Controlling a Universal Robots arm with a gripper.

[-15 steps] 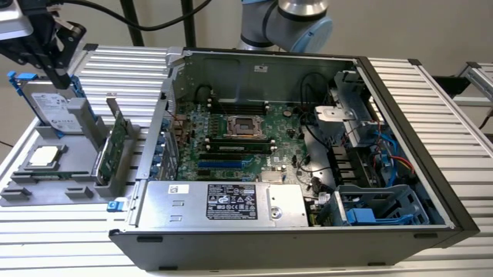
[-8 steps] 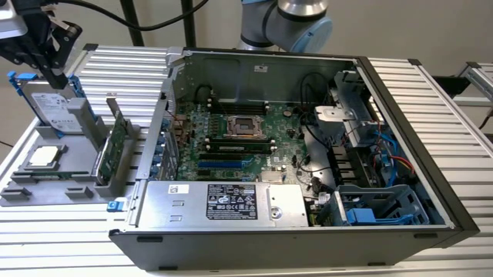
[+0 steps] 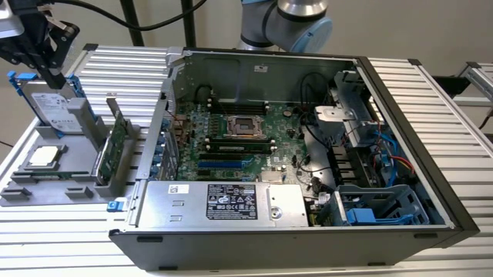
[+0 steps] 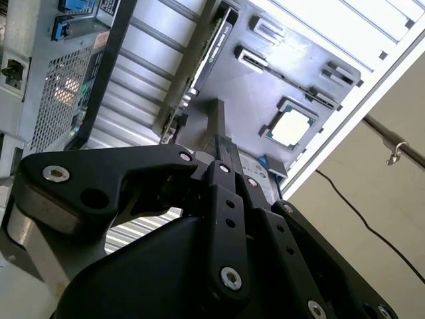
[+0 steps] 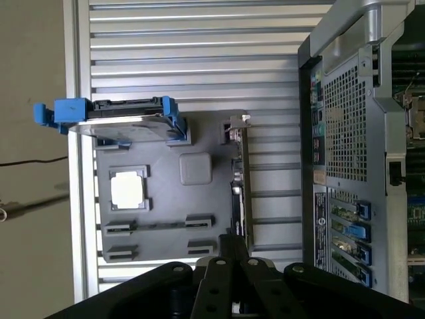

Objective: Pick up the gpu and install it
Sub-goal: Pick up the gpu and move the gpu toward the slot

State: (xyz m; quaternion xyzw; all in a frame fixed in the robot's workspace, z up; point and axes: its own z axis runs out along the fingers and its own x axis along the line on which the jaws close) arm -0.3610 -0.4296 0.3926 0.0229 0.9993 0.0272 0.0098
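Note:
The gpu (image 3: 117, 141) is a thin green card standing on edge in a slot of the grey holder tray (image 3: 38, 193), at the exterior view's left beside the open computer case (image 3: 308, 242). My gripper (image 3: 55, 81) hangs high above that tray, nearly over the gpu. Its black fingers are shut with nothing between them. In both wrist views the gpu (image 4: 211, 56) (image 5: 239, 179) shows edge-on beyond my gripper (image 4: 216, 109) (image 5: 232, 240).
A silver hard drive with blue rails (image 3: 54, 109) (image 5: 119, 119) and a processor chip (image 3: 43, 157) (image 5: 128, 191) (image 4: 290, 127) share the tray. The case holds a green motherboard (image 3: 239, 138), a power supply (image 3: 223, 205) and cables. Ribbed metal tabletop (image 3: 431, 104) surrounds everything.

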